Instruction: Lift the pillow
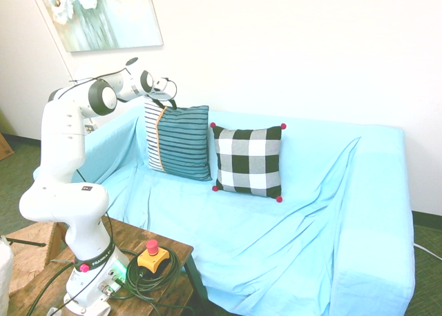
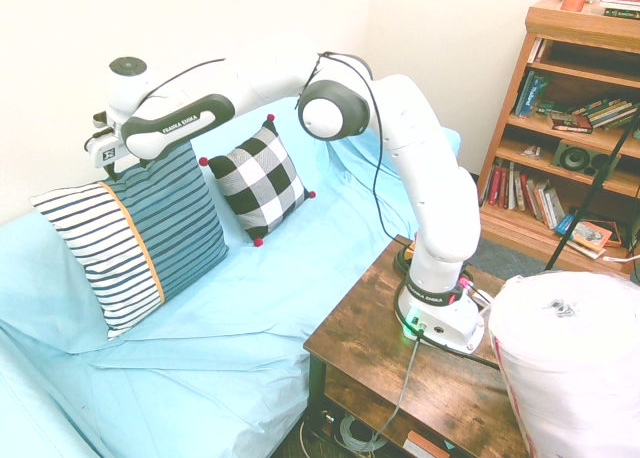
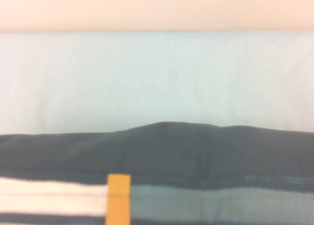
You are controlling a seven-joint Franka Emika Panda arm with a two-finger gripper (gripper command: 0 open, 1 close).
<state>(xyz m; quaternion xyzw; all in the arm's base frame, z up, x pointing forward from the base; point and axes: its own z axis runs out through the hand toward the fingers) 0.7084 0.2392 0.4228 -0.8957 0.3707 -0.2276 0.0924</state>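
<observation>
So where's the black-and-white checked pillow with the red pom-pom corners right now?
In the first exterior view, the black-and-white checked pillow sits on the light-blue draped sofa, just right of the teal-and-white striped pillow.

Pillow (image 1: 181,142) — teal and white, dark stripes, tan band — beside black-and-white checks.

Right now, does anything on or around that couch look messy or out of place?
Mostly tidy. The blue couch cover hangs in loose folds, so it looks rumpled. The striped pillow and checked pillow lean against the backrest, which seems ordinary.
</observation>
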